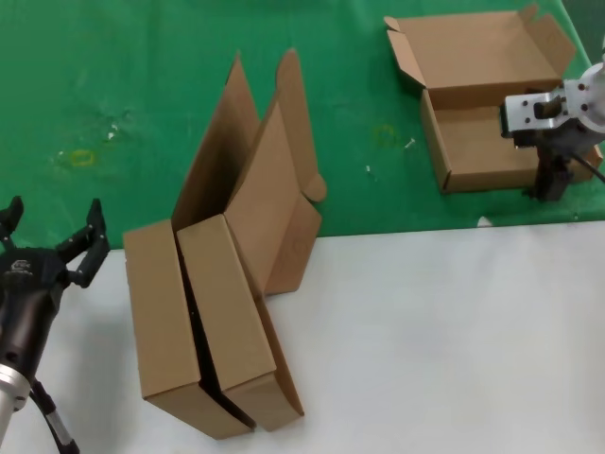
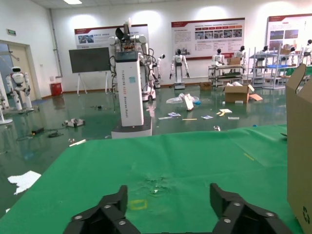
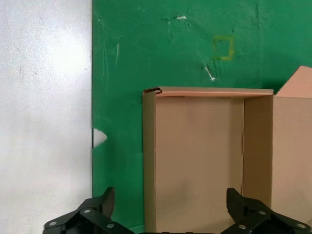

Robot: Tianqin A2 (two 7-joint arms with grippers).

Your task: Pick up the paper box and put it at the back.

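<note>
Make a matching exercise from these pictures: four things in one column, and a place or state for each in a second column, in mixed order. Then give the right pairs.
Things:
1. open box
2. two standing boxes
3. left gripper
4. right gripper

Places or states:
A. open, over the white table's left edge
B. lying flat on the green cloth, lid folded back
C. open, above the open box
D. side by side on the white table, lids up

Pairs: 1-B, 2-D, 3-A, 4-C
</note>
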